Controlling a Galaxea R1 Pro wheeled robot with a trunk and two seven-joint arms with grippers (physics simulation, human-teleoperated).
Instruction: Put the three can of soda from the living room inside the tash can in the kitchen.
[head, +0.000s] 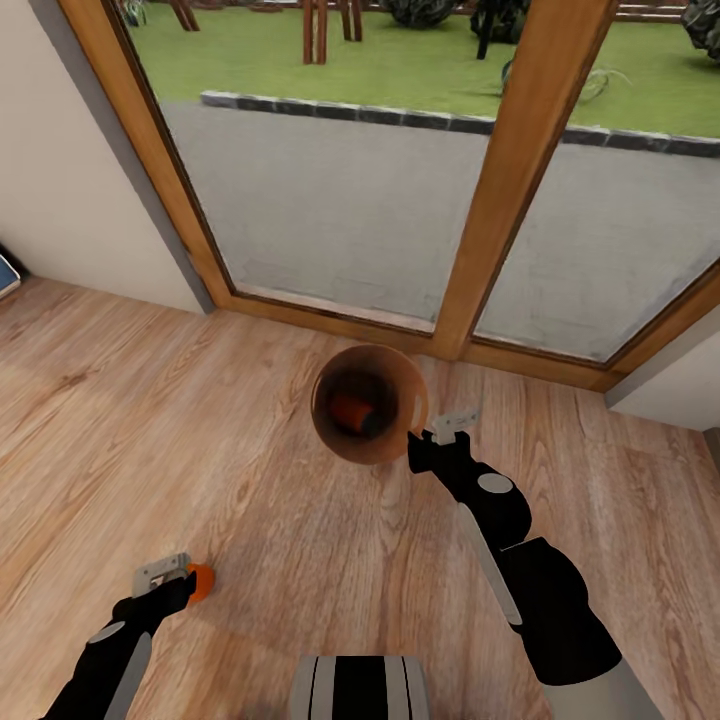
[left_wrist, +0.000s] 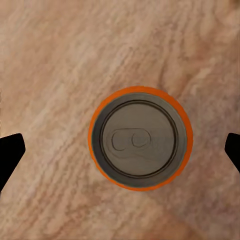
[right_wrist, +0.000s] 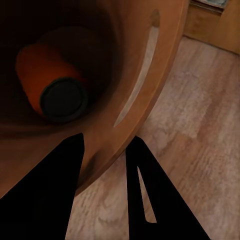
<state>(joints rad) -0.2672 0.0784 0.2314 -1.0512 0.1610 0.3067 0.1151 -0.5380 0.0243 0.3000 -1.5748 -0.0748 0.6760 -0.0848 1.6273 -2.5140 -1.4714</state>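
- My right tool (head: 432, 432) is clamped on the bin's (head: 400, 445) rim, at mid-frame, carrying it so cans can drop straight in.
- One orange can (right_wrist: 50, 87) already lies on its side inside the bin.
- My left tool (head: 165, 578), lower left, hangs with fingers apart over a second orange can (left_wrist: 140, 138) upright on the floor (head: 300, 560), centred for a top-down grab.
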